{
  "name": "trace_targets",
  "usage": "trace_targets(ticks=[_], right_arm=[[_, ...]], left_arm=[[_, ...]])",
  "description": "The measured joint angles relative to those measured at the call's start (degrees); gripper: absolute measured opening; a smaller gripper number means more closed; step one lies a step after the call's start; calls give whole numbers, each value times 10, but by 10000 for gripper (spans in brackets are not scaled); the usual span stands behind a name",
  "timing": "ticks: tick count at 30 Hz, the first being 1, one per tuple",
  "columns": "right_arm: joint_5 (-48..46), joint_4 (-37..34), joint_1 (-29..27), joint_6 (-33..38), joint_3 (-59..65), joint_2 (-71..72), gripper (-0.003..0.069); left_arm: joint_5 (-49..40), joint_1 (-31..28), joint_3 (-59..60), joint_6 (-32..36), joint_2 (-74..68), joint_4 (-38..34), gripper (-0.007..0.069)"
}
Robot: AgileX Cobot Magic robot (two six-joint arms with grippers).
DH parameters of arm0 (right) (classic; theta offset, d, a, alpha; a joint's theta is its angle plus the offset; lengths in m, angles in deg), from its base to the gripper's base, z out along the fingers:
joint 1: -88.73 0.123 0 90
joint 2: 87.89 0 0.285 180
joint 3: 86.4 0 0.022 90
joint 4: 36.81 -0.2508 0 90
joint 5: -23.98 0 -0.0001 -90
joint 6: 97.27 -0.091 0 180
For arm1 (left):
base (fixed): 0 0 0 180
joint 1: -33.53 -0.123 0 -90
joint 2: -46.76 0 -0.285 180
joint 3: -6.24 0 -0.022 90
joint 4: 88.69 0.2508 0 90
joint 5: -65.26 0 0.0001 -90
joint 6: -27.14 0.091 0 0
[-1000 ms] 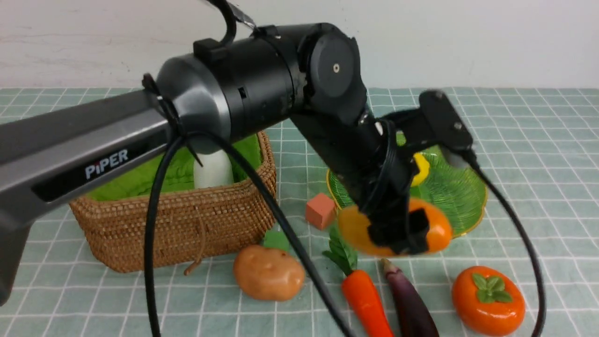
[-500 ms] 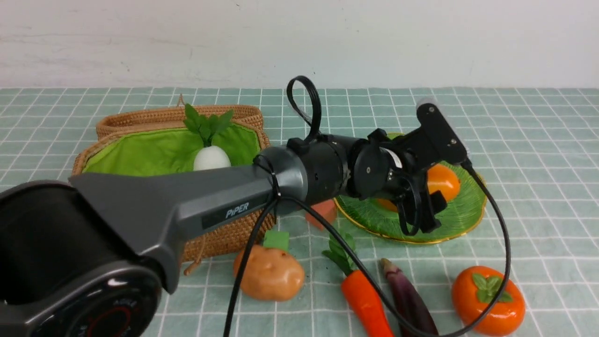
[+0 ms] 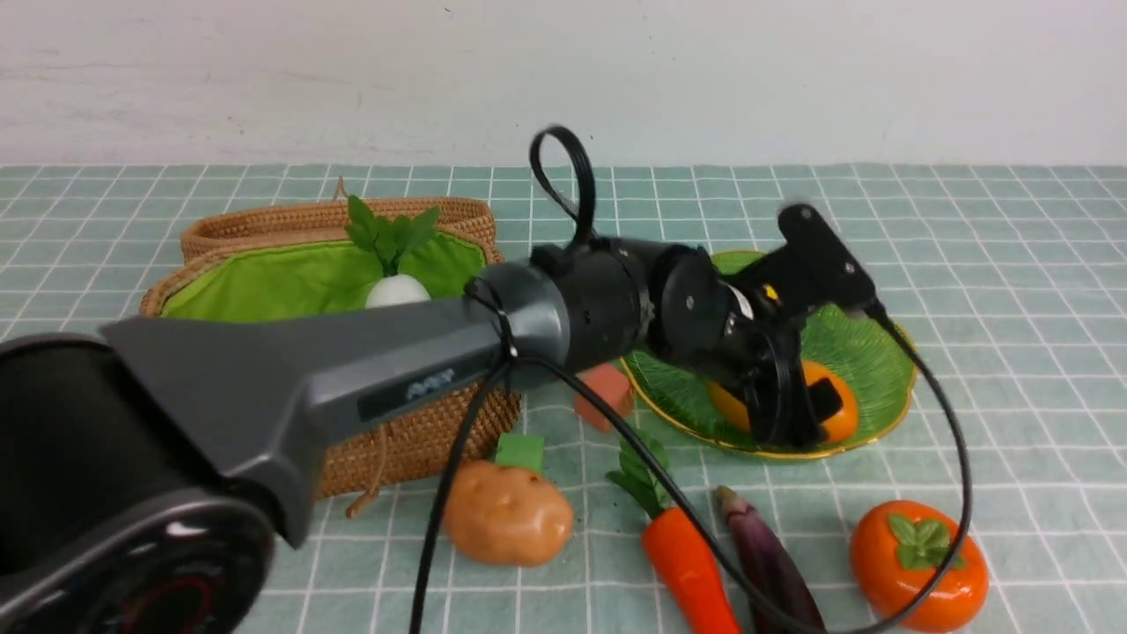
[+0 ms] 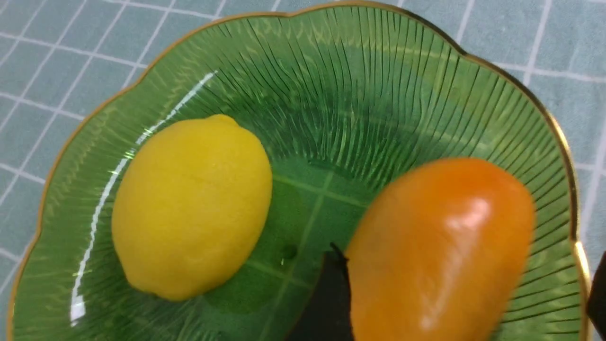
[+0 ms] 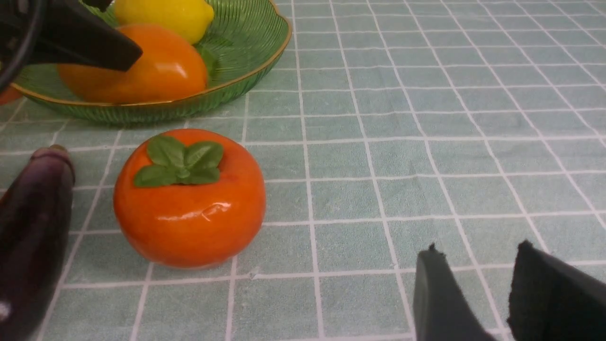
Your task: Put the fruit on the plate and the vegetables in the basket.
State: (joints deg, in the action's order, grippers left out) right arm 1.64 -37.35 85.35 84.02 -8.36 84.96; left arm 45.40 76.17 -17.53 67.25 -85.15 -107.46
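The orange-yellow mango lies on the green ribbed plate beside the yellow lemon. My left gripper straddles the mango and is open: one finger is at its side, and bare plate shows between the mango and the other finger. The persimmon sits on the cloth near the plate's front edge. My right gripper hovers low to the persimmon's right, open and empty. The white radish stands in the wicker basket. The potato, carrot and eggplant lie in front.
A salmon cube sits between basket and plate, and a green cube lies behind the potato. My left arm and its cable stretch across the basket's front and over the carrot. The checked cloth runs to a white wall behind.
My left arm swung down and carried the mango from in front of the plate onto it. The mango now rests on the plate and the jaws are wide open.
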Motion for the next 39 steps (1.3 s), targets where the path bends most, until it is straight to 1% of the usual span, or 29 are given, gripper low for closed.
trace_targets(ticks=[1,5,6,7,8,9,11,12,13,14,15,16,17,18,19,21,22,23,24,26,27,31,33,39], right_arm=[[0,0,0,0,0,0,242],[0,0,0,0,0,0,242],[0,0,0,0,0,0,242],[0,0,0,0,0,0,242],[0,0,0,0,0,0,242],[0,0,0,0,0,0,242],[0,0,0,0,0,0,242],[0,0,0,0,0,0,242],[0,0,0,0,0,0,242],[0,0,0,0,0,0,242],[0,0,0,0,0,0,242],[0,0,0,0,0,0,242],[0,0,0,0,0,0,242],[0,0,0,0,0,0,242],[0,0,0,0,0,0,242],[0,0,0,0,0,0,242],[0,0,0,0,0,0,242],[0,0,0,0,0,0,242],[0,0,0,0,0,0,242],[0,0,0,0,0,0,242],[0,0,0,0,0,0,242],[0,0,0,0,0,0,242],[0,0,0,0,0,0,242],[0,0,0,0,0,0,242]], left_arm=[[-18,-8,0,-31,17,-1,663],[-84,-42,0,-114,75,-2,646],[-95,-46,0,-118,78,-1,644],[-140,-60,0,-150,100,0,633],[-154,-63,0,-160,106,0,631],[-213,-74,0,-196,130,5,617],[-300,-80,0,-248,157,24,601],[-308,-81,0,-252,159,26,599],[-361,-80,3,-282,172,45,593],[-393,-77,11,-293,180,64,591],[-421,-73,23,-298,187,85,591],[-430,-72,30,-298,188,94,590],[-451,-62,63,-284,202,130,589],[-452,-61,68,-284,202,134,589],[-453,-52,112,-231,214,164,589],[-445,-44,155,-144,222,188,588],[-445,-44,155,-135,223,191,588],[-428,-42,185,-78,223,203,588],[-413,-41,201,-46,223,211,588],[-391,-41,218,-18,223,222,588],[-350,-42,236,3,222,236,588],[-279,-42,250,15,222,266,596],[-258,-42,250,17,222,271,603],[-252,-42,260,19,217,269,625]])
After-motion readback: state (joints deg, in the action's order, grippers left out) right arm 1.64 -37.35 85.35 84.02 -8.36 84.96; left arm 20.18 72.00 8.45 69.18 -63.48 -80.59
